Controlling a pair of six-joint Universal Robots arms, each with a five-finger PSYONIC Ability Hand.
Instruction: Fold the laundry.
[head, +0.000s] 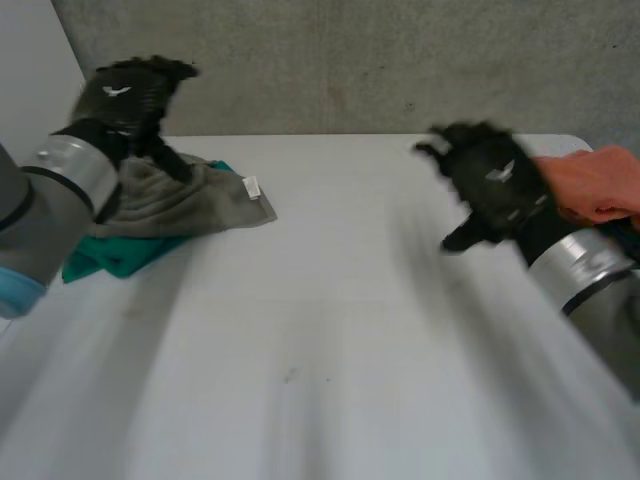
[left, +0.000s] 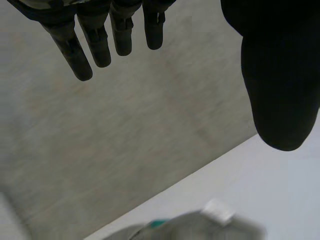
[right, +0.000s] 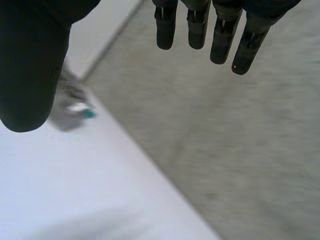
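The grey towel (head: 190, 200) lies on the bench (head: 330, 330) below the left hand (head: 130, 95), under the palm and not at the fingertips. It looks loose and rumpled, not yet folded, and rests on a teal cloth (head: 115, 255), which shows out from under its near edge. I judge this part of the task as still to be done. An orange cloth (head: 590, 185) lies folded just behind the right hand (head: 495, 185), beside that wrist, so it seems that at least this piece is done already.

The long axis of the towel runs across the bench, from under the left hand toward the right hand. The corner with the white tag (head: 252, 187) is the end that points to the right hand; in the left wrist view the same tag (left: 217, 210) sits below the thumb (left: 280, 75).

The fingers (left: 97, 45) of the left hand are straight and a little spread, with the thumb well apart from them — they pinch nothing and point toward the wall (head: 380, 60). The right hand is raised over bare bench, well apart from the towel. Its fingers (right: 222, 40) are also straight and relaxed and hold nothing.
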